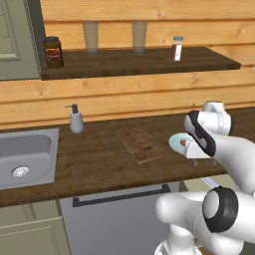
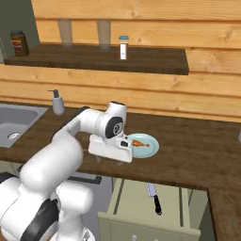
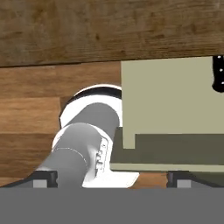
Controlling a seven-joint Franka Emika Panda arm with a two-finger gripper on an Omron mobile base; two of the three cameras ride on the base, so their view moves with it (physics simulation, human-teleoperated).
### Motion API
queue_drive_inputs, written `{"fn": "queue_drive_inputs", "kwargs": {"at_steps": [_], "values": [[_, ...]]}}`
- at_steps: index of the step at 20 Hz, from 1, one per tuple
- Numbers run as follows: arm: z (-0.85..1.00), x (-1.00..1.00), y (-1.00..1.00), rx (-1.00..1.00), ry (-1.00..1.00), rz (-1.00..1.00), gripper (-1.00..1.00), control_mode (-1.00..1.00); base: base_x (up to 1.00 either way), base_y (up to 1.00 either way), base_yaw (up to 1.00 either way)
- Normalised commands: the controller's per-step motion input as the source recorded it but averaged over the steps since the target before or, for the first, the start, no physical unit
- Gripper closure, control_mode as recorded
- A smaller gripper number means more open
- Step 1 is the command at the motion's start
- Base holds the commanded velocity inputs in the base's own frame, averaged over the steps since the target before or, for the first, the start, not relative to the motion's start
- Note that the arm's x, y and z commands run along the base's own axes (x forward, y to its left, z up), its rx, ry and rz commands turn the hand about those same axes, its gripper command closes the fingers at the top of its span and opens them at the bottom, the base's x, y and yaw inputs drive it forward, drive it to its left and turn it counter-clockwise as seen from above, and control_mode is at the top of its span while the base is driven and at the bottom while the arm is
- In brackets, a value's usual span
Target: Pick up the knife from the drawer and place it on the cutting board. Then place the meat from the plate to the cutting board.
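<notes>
The drawer stands pulled out below the counter, and the knife lies inside it, black handle toward me. In the hand view the drawer is on the right with the knife's black handle at the right edge. The meat rests on the pale blue plate on the counter. The brown cutting board lies left of the plate. My gripper hangs open and empty over the counter's front edge, pointing down, up and left of the drawer. Its fingertips stand wide apart.
A steel sink is set into the counter at far left, with a soap dispenser to the right of it. The wall shelf carries a jar, two glasses and a spice bottle. A grey panel with a dark bar handle sits left of the drawer.
</notes>
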Motion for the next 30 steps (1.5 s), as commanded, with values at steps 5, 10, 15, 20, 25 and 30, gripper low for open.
{"fn": "queue_drive_inputs", "kwargs": {"at_steps": [5, 10, 15, 20, 25, 30], "values": [[-0.23, -0.65, -0.50, 0.02, 0.03, 0.00, -1.00, -1.00, 0.00, 0.00, 0.00], [-0.28, -0.58, -0.27, 0.00, 0.00, 0.00, -1.00, -1.00, 0.00, 0.00, 0.00], [-0.29, -0.52, -0.56, 0.00, 0.00, 0.00, -1.00, -1.00, 0.00, 0.00, 0.00], [-0.35, -0.10, -0.67, 0.02, 0.05, 0.00, -1.00, -1.00, 0.00, 0.00, 0.00], [-0.32, 0.36, -0.48, 0.05, 0.01, 0.01, -1.00, -1.00, 0.00, 0.00, 0.00], [-0.31, 0.48, -0.46, 0.08, 0.03, 0.04, -1.00, -1.00, 0.00, 0.00, 0.00]]}}
